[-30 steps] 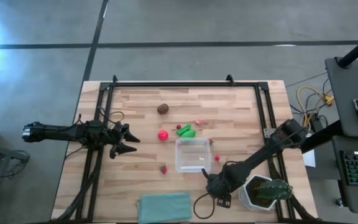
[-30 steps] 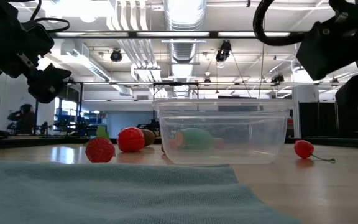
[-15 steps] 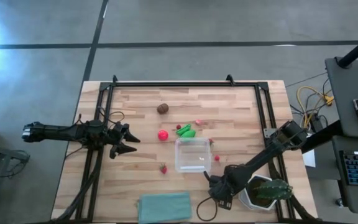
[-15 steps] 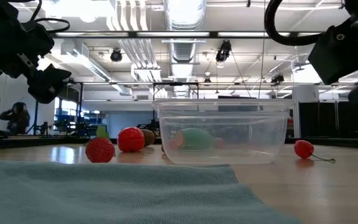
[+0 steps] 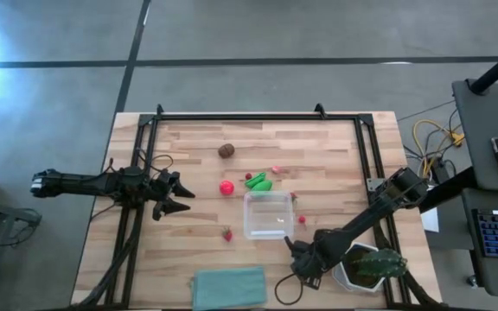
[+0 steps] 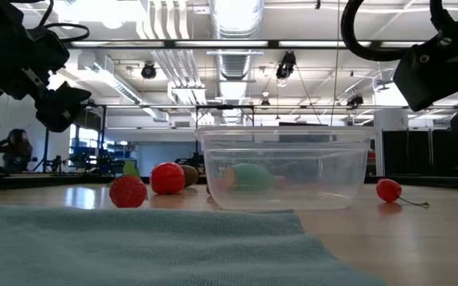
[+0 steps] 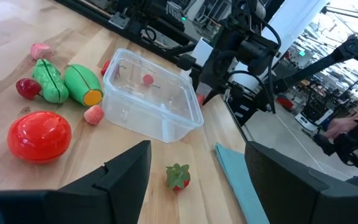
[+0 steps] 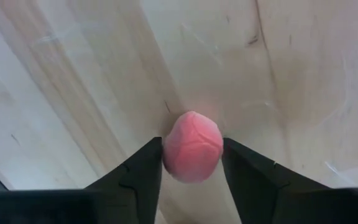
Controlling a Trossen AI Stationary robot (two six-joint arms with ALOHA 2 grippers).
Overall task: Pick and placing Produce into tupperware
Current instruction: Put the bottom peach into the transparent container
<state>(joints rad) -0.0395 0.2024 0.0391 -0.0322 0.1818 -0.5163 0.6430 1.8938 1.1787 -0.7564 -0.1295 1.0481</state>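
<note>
The clear tupperware [image 5: 268, 214] stands on its base at mid-table. On the wood beyond it lie a red ball [image 5: 226, 187], a green piece [image 5: 258, 181], a brown round one [image 5: 226, 151] and a tiny pink piece [image 5: 276, 169]. A strawberry [image 5: 227, 233] lies to its left and a cherry [image 5: 302, 219] to its right. My right gripper [image 5: 299, 259] is just off the box's near right corner, shut on a small pink piece [image 8: 192, 147]. My left gripper [image 5: 180, 195] waits open at the table's left side. My right gripper pinches the small pink round piece between its two fingers [image 8: 138, 171], one on each side of it [image 8: 213, 149]. The fingers point down at the table from above. Bare wood shows right behind the piece, and I cannot tell whether it rests there or is lifted.
A teal cloth [image 5: 229, 287] lies flat at the near edge. A white pot with a green plant [image 5: 366, 268] stands at the near right corner, close to my right arm. A black frame [image 5: 232, 116] borders the table's far, left and right sides.
My right arm has shifted a little toward the table's near edge, close to the box's near right corner. The produce and the box have kept their places.
</note>
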